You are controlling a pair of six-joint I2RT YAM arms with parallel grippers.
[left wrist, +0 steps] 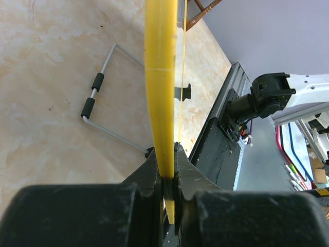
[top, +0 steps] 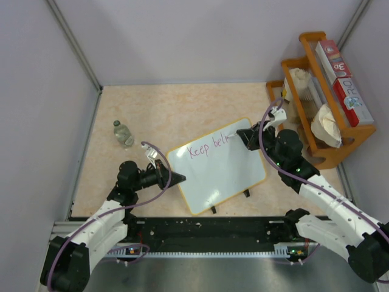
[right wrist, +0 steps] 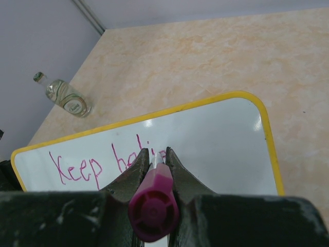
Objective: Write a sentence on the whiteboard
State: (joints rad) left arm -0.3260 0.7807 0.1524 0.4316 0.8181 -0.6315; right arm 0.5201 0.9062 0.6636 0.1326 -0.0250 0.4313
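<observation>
the whiteboard [top: 225, 176] sits skewed on the marbled tabletop [top: 158, 106]. the left gripper [left wrist: 167, 177] pinches its yellow rim near the middle of the left edge. the right gripper [right wrist: 157, 154] clamps a purple marker [right wrist: 154, 206], tip at the end of the sentence [top: 205, 149], which reads "keep beli". a glass bottle [top: 123, 134] stands left of the whiteboard.

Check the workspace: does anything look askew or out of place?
The glossy white whiteboard with the yellow rim lies rotated, not square with the table edges, its rim pinched in the left gripper. The purple-pink writing slants with it. Nothing looks spilled or damaged.
</observation>
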